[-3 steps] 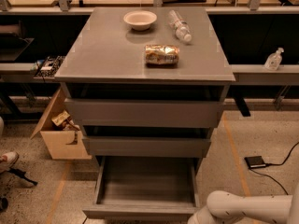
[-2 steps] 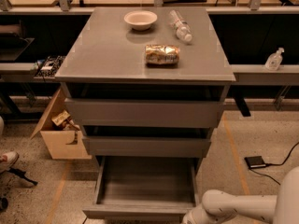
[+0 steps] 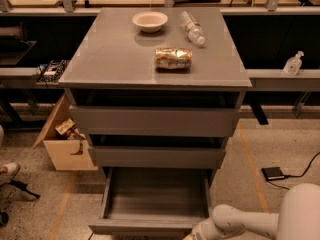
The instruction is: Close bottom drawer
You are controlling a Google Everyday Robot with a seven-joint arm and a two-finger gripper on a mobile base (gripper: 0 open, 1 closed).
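The grey cabinet (image 3: pixel 155 119) has three drawers. The bottom drawer (image 3: pixel 155 201) is pulled well out, and its shallow grey box is empty. Its flat front (image 3: pixel 142 228) lies near the bottom edge of the camera view. My white arm (image 3: pixel 240 221) reaches in from the bottom right. My gripper (image 3: pixel 194 234) is at the right end of the drawer front, at or very near it, and is mostly cut off by the bottom edge of the view. The middle and top drawers stand slightly out.
On the cabinet top lie a white bowl (image 3: pixel 150 20), a plastic bottle (image 3: pixel 192 28) and a shiny snack bag (image 3: pixel 173 58). An open cardboard box (image 3: pixel 65 141) stands at the left. A black device with a cable (image 3: pixel 274 173) lies on the floor at the right. A shoe (image 3: pixel 7 171) shows at the far left.
My arm has moved left along the bottom edge, bringing the gripper closer to the right end of the bottom drawer's front. The drawer has not visibly moved.
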